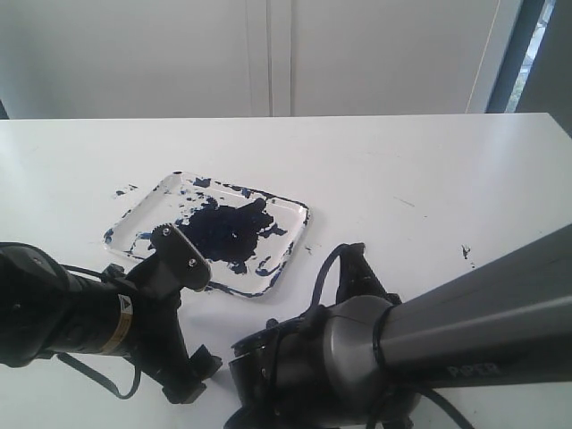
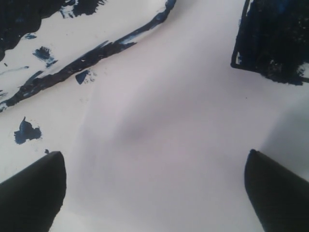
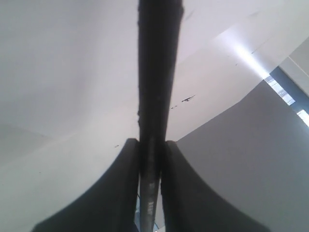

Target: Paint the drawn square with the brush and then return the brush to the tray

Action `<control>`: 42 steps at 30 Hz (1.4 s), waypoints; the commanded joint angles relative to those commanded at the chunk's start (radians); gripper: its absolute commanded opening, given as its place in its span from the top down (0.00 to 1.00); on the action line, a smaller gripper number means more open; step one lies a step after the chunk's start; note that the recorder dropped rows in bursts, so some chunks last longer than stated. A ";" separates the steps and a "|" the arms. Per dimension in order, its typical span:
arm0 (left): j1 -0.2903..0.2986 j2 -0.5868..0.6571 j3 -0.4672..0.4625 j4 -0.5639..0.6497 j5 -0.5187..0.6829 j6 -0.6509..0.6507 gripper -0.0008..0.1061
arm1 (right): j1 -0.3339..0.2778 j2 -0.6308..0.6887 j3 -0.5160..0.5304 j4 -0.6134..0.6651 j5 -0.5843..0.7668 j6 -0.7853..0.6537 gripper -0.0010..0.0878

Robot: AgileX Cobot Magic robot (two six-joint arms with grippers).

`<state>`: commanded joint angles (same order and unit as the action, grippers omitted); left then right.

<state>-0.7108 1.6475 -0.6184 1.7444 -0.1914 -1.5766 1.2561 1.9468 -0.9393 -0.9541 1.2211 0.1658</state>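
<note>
Brush (image 3: 154,87): in the right wrist view it sits dead centre, running from the bottom of the frame to the top edge. The right jaws (image 3: 150,144) are pinched onto the handle, with only the handle's width between them. The handle is thin and matte black. Its edges look a bit lumpy, like dried paint, and there's a pale silvery mark low down between the jaws. The tip is out of frame, so I can't tell how loaded it is.

Left wrist view: the left jaws (image 2: 153,154) are wide apart and empty, with bare white table (image 2: 159,111) between them. The drawn square (image 2: 273,38) is in the upper right of the frame, cut off by the edge. It has a thin black outline and is scribbled near-solid blue-black inside, streaky, with a small pale gap at its lower right. The tray (image 2: 111,46) is in the upper left, its rim streaked with dark paint. There are blue flecks inside it and on the table just beside it. Square and tray are apart.

Exterior view: the tray is left of centre. It's shallow clear-white plastic with rounded corners, a big blue-black blotch in the middle and splatter around it. Both arms fill the lower frame, and I can't see the square or the bristles past them. A few stray specks (image 1: 466,253) sit right of centre.

My read: painting looks about done, maybe one touch-up at that gap. The return to the tray is not done yet.
</note>
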 joint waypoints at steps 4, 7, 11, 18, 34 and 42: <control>0.000 0.000 0.000 0.000 0.000 0.000 0.05 | 0.000 0.000 0.004 0.041 0.000 -0.032 0.99; 0.000 0.000 0.000 0.000 0.000 0.000 0.05 | 0.000 -0.006 0.006 0.080 0.000 -0.032 0.99; 0.000 0.000 0.000 0.000 0.000 0.000 0.05 | 0.000 -0.051 0.034 0.133 0.000 -0.061 0.99; 0.000 0.000 0.000 0.000 0.000 0.000 0.05 | 0.000 -0.065 0.044 0.101 0.000 -0.065 0.99; 0.000 0.000 0.000 0.000 -0.008 0.000 0.05 | 0.000 0.011 -0.017 -0.044 0.000 0.046 0.99; 0.000 0.000 0.000 0.000 -0.010 0.000 0.05 | 0.000 0.007 -0.017 0.056 0.000 0.039 0.99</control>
<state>-0.7108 1.6475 -0.6184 1.7444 -0.2019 -1.5762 1.2561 1.9537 -0.9558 -0.8986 1.2211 0.2050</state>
